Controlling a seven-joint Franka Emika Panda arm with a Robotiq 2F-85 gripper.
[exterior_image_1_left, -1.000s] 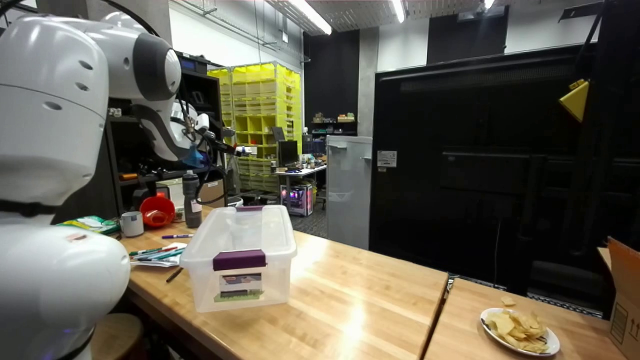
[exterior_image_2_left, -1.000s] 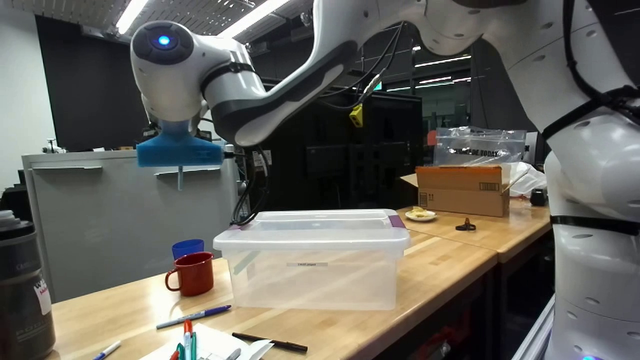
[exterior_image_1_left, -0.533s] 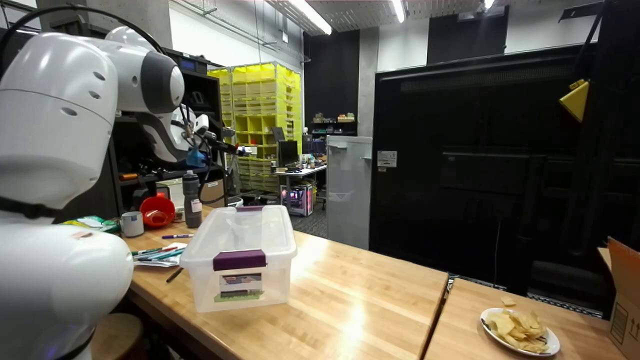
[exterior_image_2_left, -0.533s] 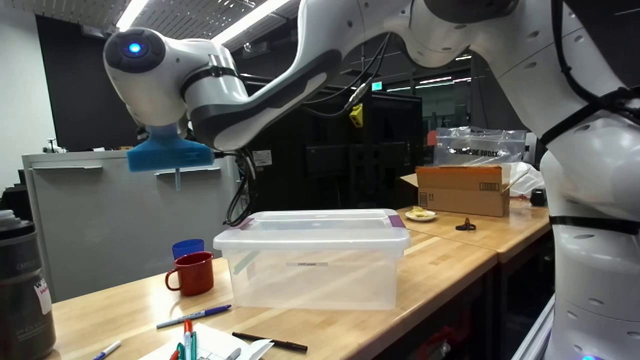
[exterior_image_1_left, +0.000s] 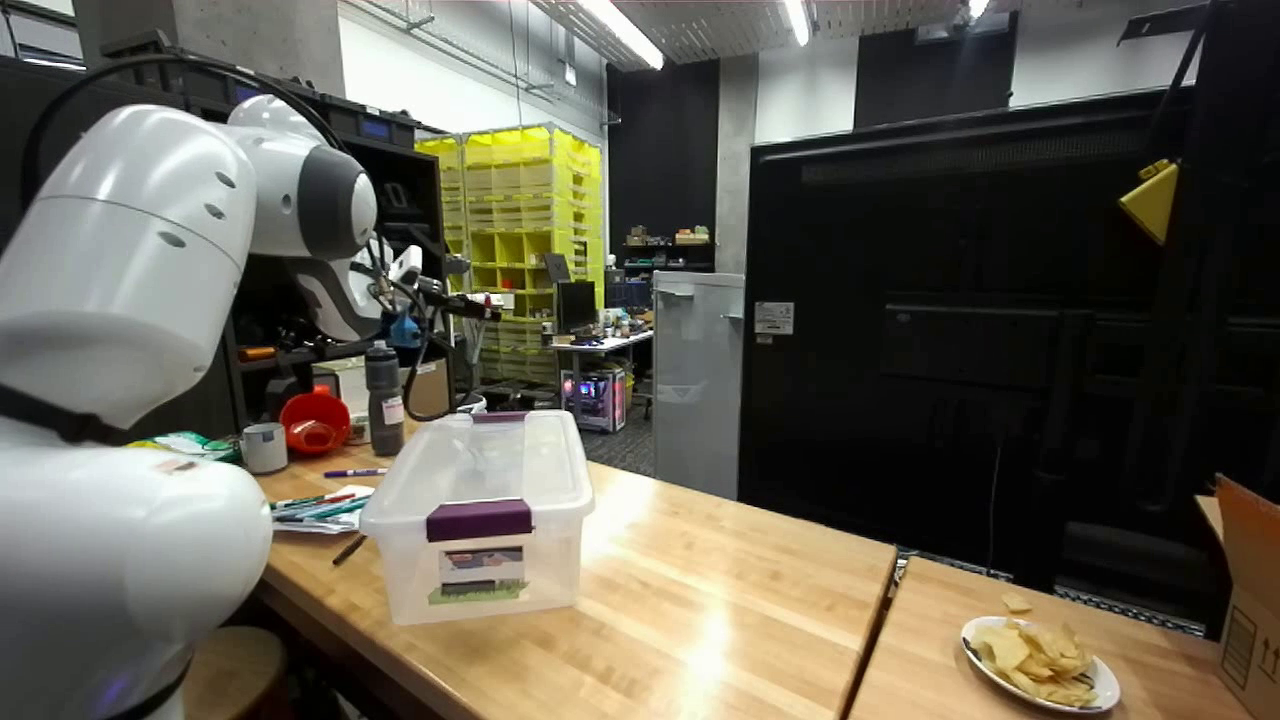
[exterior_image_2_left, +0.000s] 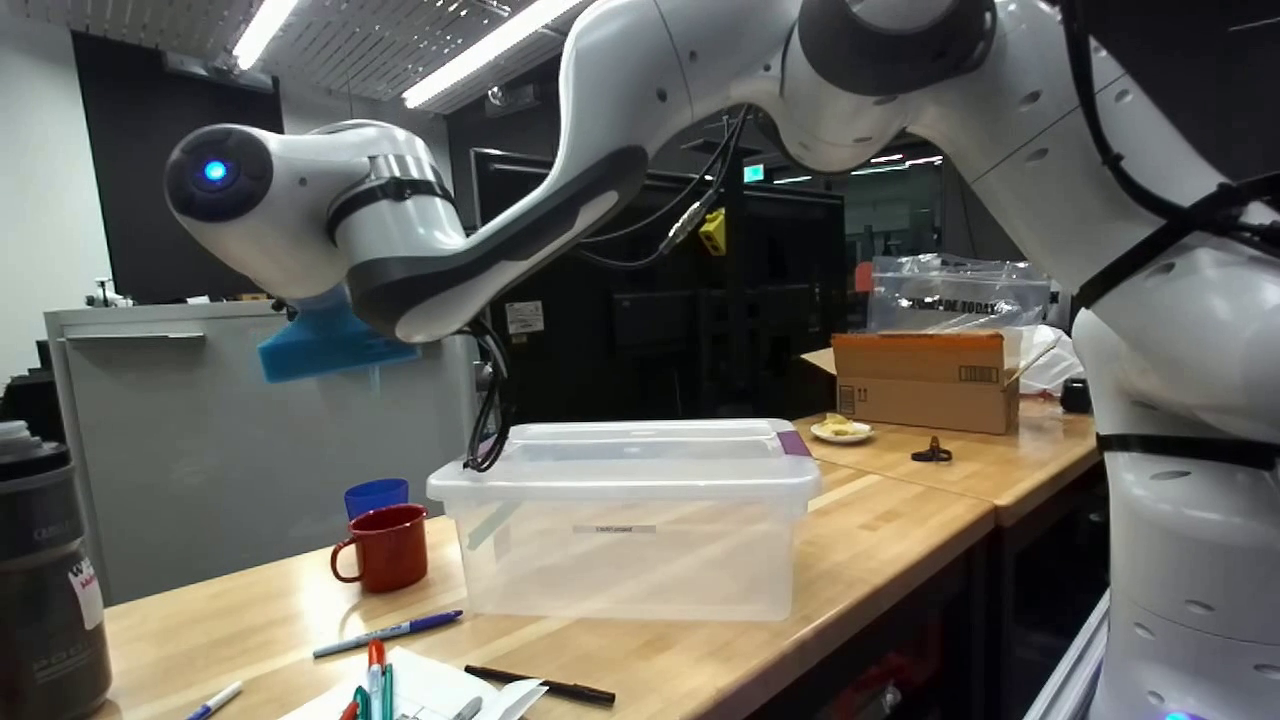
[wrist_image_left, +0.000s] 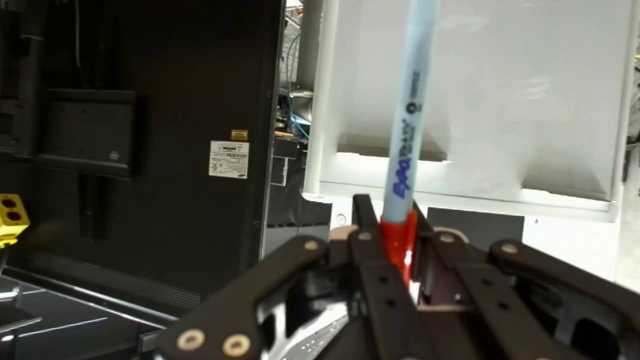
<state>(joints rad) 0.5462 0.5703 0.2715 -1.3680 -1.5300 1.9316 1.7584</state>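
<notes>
The gripper (wrist_image_left: 393, 209) pinches a marker (wrist_image_left: 409, 130) by its red end (wrist_image_left: 395, 237), which is probably the cap; the gripper's 2 dark fingers (wrist_image_left: 366, 220) press in from left and right, while the pale barrel runs away from them, leaning slightly right, until the top edge of the wrist view cuts it off. In both exterior views the end of the arm (exterior_image_2_left: 620, 100) stands higher than the clear lidded box (exterior_image_2_left: 630, 570), so the marker is in the air above the level of the surface (exterior_image_2_left: 240, 610). The marker should be light, stiff and hard to break, with a smooth plastic skin likely to roll or slip under a weak squeeze. Held at 1 end, its long free barrel can pivot between the fingers, and a tug may part cap from barrel; a hold around mid-barrel, with the fingers square to its length, would balance better. In an exterior view, a red mug (exterior_image_2_left: 392, 550) stands left of the box, with a blue cup (exterior_image_2_left: 377, 495) on its far side and a blue-capped pen (exterior_image_2_left: 390, 632) on its near side.
</notes>
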